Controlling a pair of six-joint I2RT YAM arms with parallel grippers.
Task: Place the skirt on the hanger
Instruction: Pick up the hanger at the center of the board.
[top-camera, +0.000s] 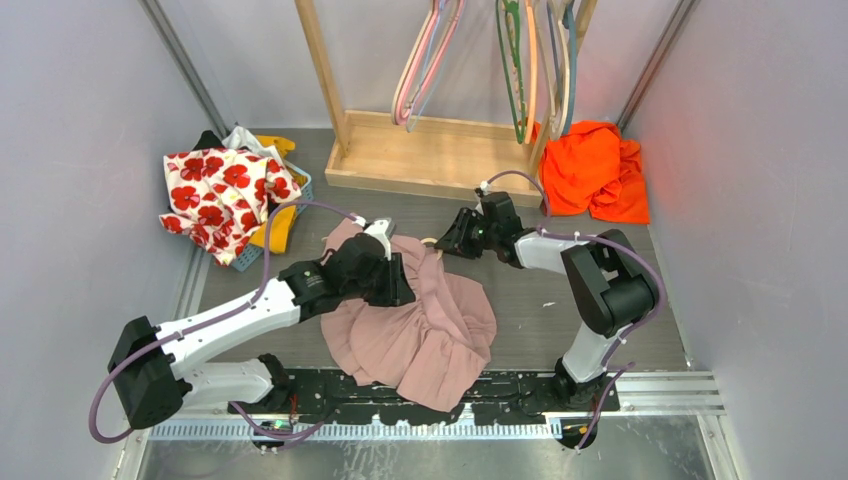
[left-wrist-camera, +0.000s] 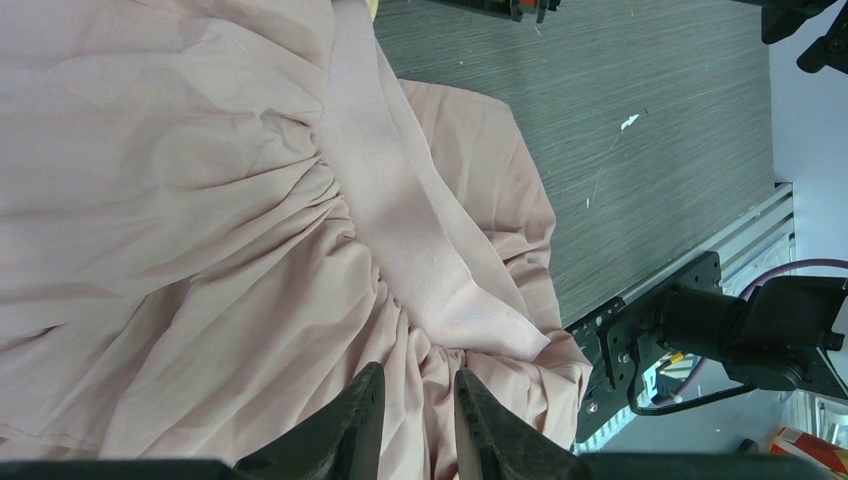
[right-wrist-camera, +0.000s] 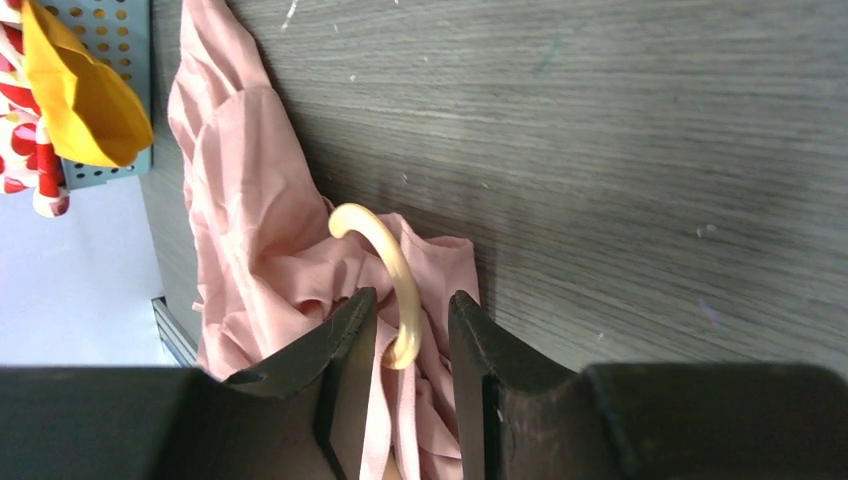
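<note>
A pale pink pleated fabric skirt (top-camera: 420, 320) lies crumpled in the middle of the dark grey wood-grain table (top-camera: 540, 300), its hem reaching the arm bases at the bottom of the overhead frame. The left gripper (left-wrist-camera: 418, 385) is raised above it, jaws narrow with gathered pink cloth filling the gap; whether the cloth is actually pinched cannot be told, since the fingertips run off the bottom edge of the wrist view. At the skirt's upper edge a cream-coloured curved hanger hook (right-wrist-camera: 375, 235) pokes out of the fabric, and the rest of that hanger is buried under the folds. The right gripper (right-wrist-camera: 410, 296) straddles the hook's end with jaws narrow; a firm hold cannot be made out. At the top of the overhead frame, coloured hangers (top-camera: 425, 60) on a light wooden rack (top-camera: 430, 155) are cut off. An orange cloth (top-camera: 597, 165) lies upper right, and a red-flowered white cloth (top-camera: 215, 195) upper left.
</note>
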